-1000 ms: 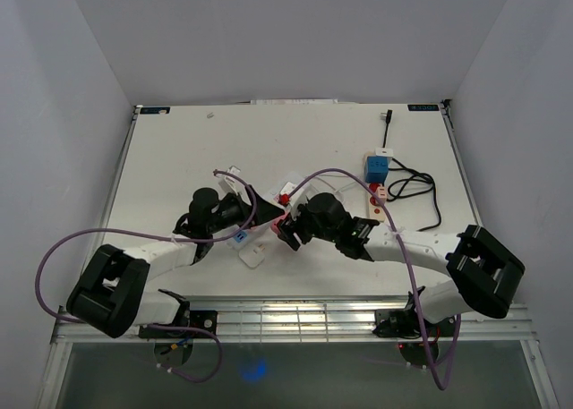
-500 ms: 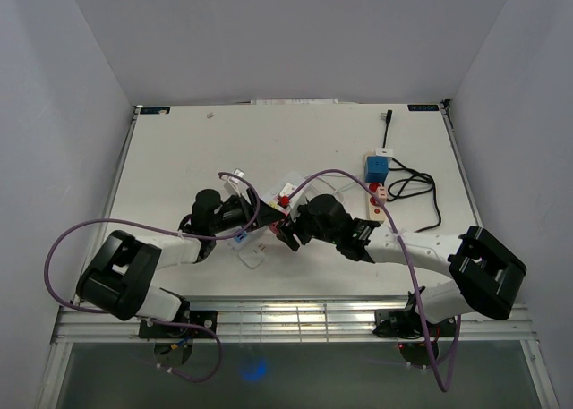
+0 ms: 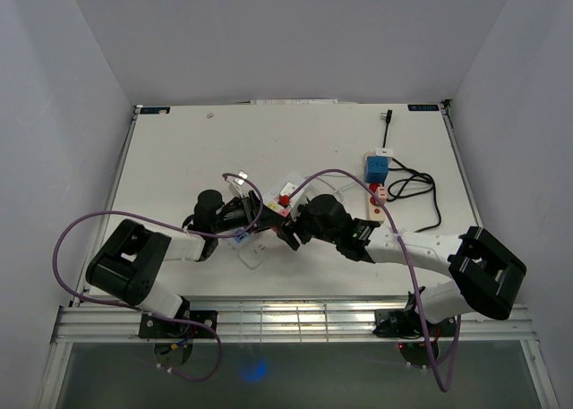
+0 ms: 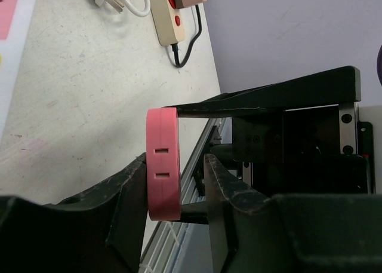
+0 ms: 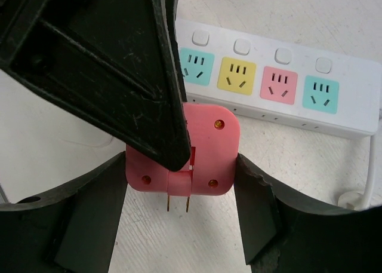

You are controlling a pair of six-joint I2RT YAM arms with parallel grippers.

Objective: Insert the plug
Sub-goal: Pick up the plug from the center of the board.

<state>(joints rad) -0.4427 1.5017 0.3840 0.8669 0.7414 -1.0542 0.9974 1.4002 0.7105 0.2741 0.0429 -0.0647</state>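
Note:
The plug (image 5: 212,147) is a flat pink square block with two metal prongs pointing down. My right gripper (image 5: 179,168) is shut on its two side edges and holds it above the table. Behind it lies a white power strip (image 5: 256,82) with coloured sockets. My left gripper (image 4: 175,165) straddles the plug (image 4: 163,162) across its flat faces. One of its fingers (image 4: 128,189) touches the plug; a gap remains at the other. From above, both grippers meet at the plug (image 3: 280,210) in the middle of the table.
A beige power strip (image 3: 380,203) with a red switch, a blue adapter (image 3: 376,168) and a black cable (image 3: 421,190) lie to the right. A small white piece (image 3: 252,255) lies near the left gripper. The table's front rail (image 3: 295,315) is close behind the arms.
My left gripper has moved right to the plug and narrowed its jaws around it. The right gripper has kept still with the plug.

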